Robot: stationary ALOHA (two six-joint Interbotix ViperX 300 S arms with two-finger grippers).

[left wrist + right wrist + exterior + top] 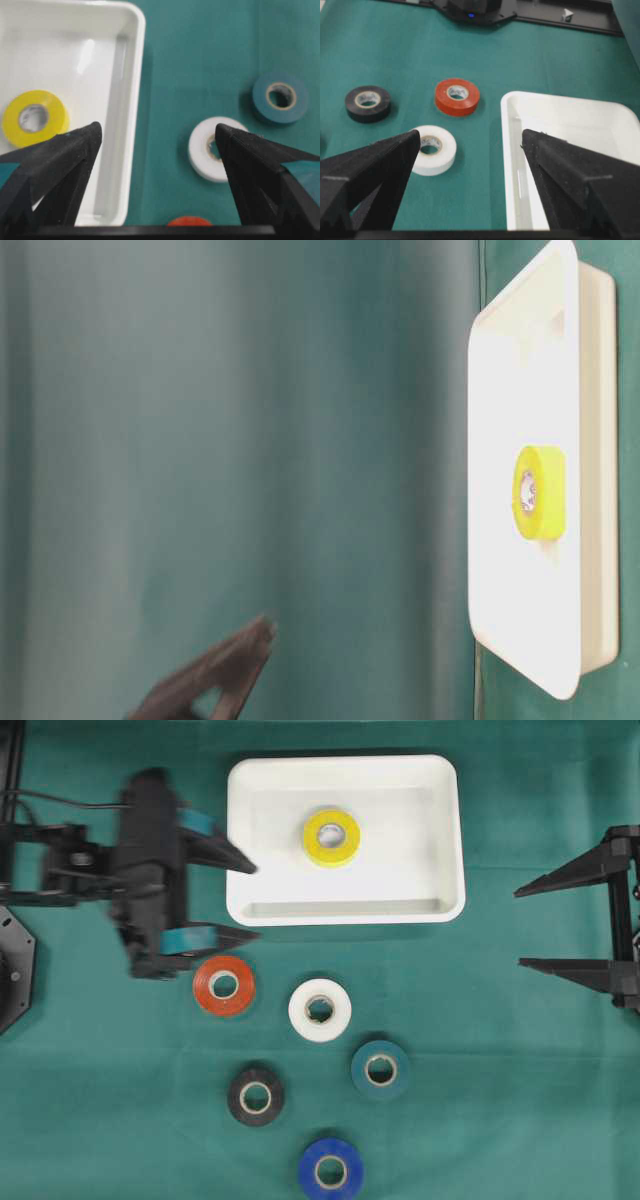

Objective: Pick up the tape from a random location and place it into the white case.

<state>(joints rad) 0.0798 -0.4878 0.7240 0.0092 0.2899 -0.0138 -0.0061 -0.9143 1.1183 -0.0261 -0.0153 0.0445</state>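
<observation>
Both pincers, left and right, gape empty; yellow tape lies in the white case

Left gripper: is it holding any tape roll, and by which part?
Nothing is held. The left gripper is open and empty; the yellow tape lies in the white case.

A yellow tape roll lies flat inside my white case; five more rolls lie on the table nearby.
</observation>
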